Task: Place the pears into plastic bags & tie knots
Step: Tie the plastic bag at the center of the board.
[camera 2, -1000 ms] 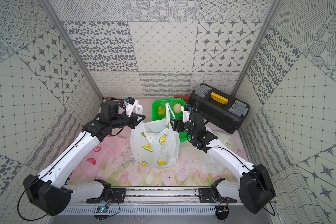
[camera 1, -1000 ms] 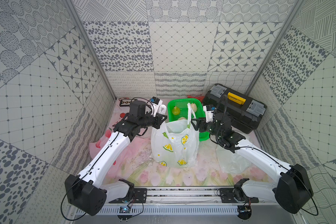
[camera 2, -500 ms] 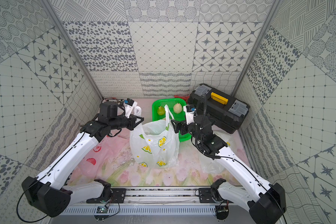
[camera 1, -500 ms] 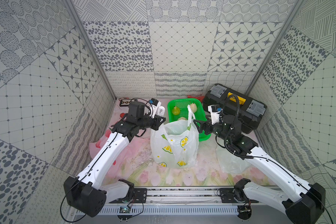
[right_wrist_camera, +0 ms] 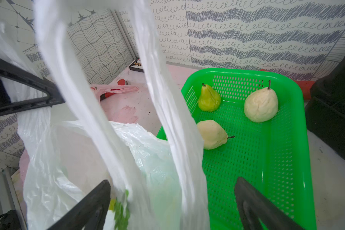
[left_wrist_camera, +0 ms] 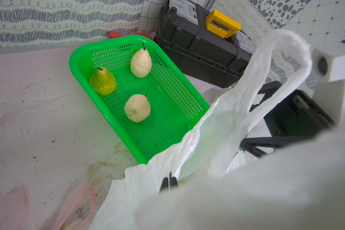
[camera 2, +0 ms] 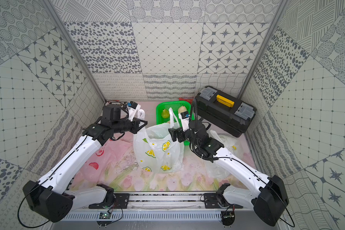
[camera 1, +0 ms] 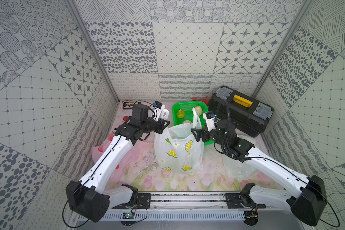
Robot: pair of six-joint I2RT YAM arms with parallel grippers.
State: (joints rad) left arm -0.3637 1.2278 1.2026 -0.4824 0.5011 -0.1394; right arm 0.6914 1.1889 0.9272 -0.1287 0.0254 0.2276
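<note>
In the middle of the surface (camera 1: 207,179), a white lemon bag (camera 1: 177,151), standing up with its mouth open. At the end of the left arm (camera 1: 112,157), left jaws shut tight on the left side of the bag's top, with one white handle loop (camera 1: 165,114) poking up just beside them. At the end of the right arm (camera 1: 273,167), right jaws spread wide and holding nothing, level with the right side of the bag's top. In the right wrist view, the other handle (right_wrist_camera: 161,99) standing in the gap between those wide jaws, not pinched. Just behind the bag, a green basket (camera 1: 185,105) with three pears inside: a green pear (left_wrist_camera: 103,82) standing up by the left wall, a cream pear (left_wrist_camera: 140,63) standing up near the far wall, and another cream pear (left_wrist_camera: 136,108) lying on its side nearer the bag. All three apart from each other. Inside of the lemon bag too cloudy to make out. To the right of the basket, a black toolbox (camera 1: 241,113) with a yellow grip (camera 1: 242,100). Under the right arm, a second see-through bag (camera 1: 237,165), crumpled on the surface. Under the left arm, a pink bag (camera 2: 106,157) with red strawberries, lying flat
</note>
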